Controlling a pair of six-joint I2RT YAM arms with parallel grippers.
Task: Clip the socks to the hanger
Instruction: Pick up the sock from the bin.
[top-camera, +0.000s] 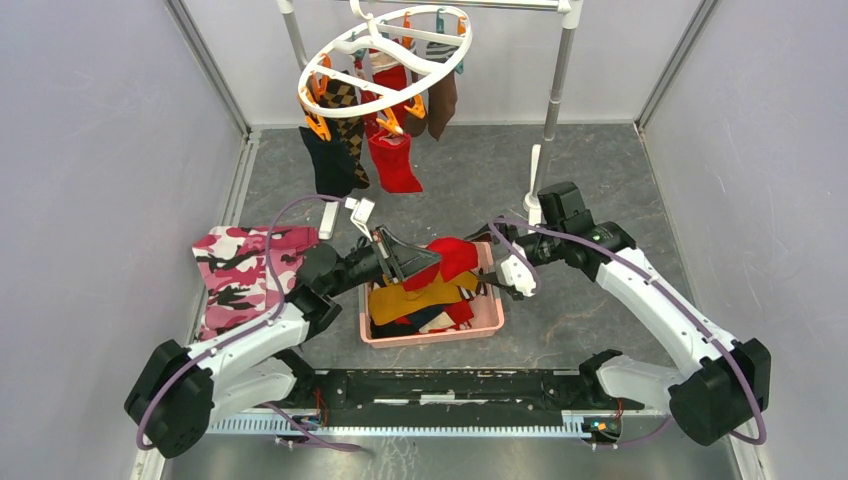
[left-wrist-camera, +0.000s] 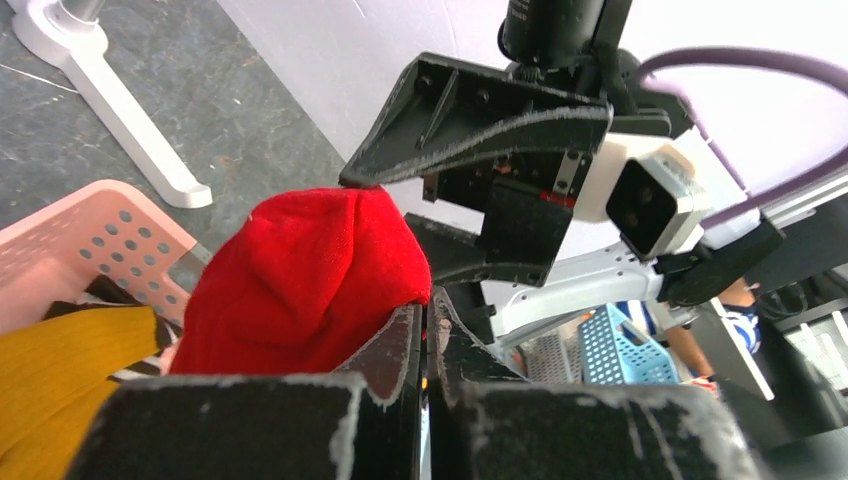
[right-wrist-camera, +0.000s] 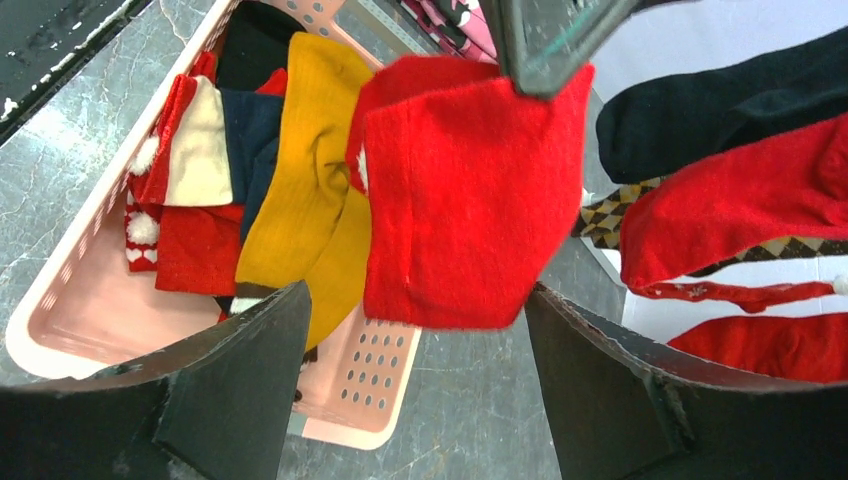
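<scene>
Because the sock's free end must hang clear, my left pincer (top-camera: 415, 258) is clenched on a red sock (right-wrist-camera: 470, 200), held above the pink basket (top-camera: 430, 335). My right pincer (right-wrist-camera: 415, 292) is released and straddles that sock, probably to carry it to the hanger (top-camera: 385, 60) at the rear.

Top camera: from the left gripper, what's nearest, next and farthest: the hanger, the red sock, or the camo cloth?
1. Red sock, pinched in the left gripper.
2. Camo cloth, off to the left.
3. Hanger, high at the back.
</scene>
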